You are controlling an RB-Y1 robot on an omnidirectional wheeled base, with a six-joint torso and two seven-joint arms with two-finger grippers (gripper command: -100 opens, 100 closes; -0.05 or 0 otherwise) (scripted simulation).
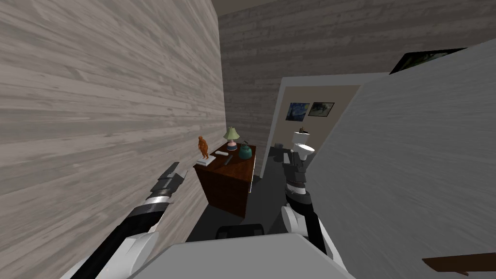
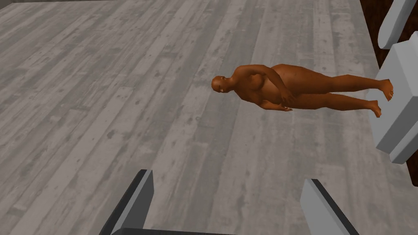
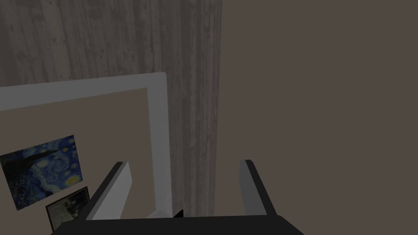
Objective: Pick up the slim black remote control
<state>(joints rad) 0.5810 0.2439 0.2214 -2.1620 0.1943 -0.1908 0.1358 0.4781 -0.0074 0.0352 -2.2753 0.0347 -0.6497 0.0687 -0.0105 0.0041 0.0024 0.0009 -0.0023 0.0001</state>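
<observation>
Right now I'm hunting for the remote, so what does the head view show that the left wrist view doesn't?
Head view adds: the slim black remote on the dark cabinet, beside a lamp and teal pot. Left wrist view adds: my left fingers standing open. Both share: the brown figurine on its white base against the plank wall.

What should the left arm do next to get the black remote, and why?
Probably swing the open left pincer away from the wall, toward the slim black remote on the dark wooden cabinet. The pincer points at the brown figurine instead, and hangs short of the cabinet.
</observation>
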